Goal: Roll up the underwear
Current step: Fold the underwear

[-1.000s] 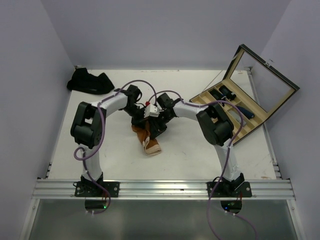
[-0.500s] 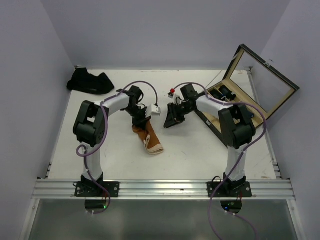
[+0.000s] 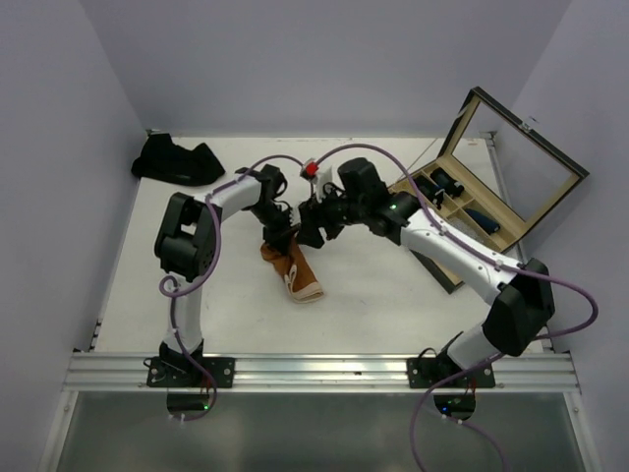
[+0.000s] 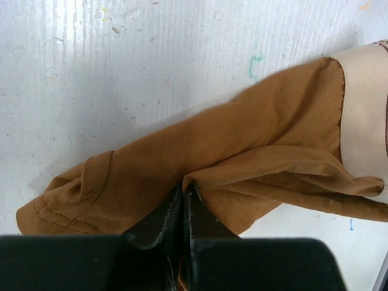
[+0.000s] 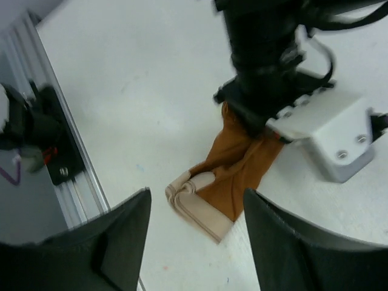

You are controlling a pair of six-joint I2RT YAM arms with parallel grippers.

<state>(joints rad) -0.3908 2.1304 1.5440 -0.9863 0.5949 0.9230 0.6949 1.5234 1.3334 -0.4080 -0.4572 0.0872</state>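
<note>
The right gripper [image 3: 313,227] has lifted up from beside the underwear and hangs wide open and empty just beside the left gripper [image 3: 278,234]; the left fingers [image 4: 173,209] pinch a fold of the orange underwear [image 3: 296,276] lying mid-table; rolling can likely resume.

Pale lilac walls [image 3: 324,59] enclose a scuffed white table [image 3: 373,305] (aluminium rail [image 3: 324,371] along its near edge).
</note>
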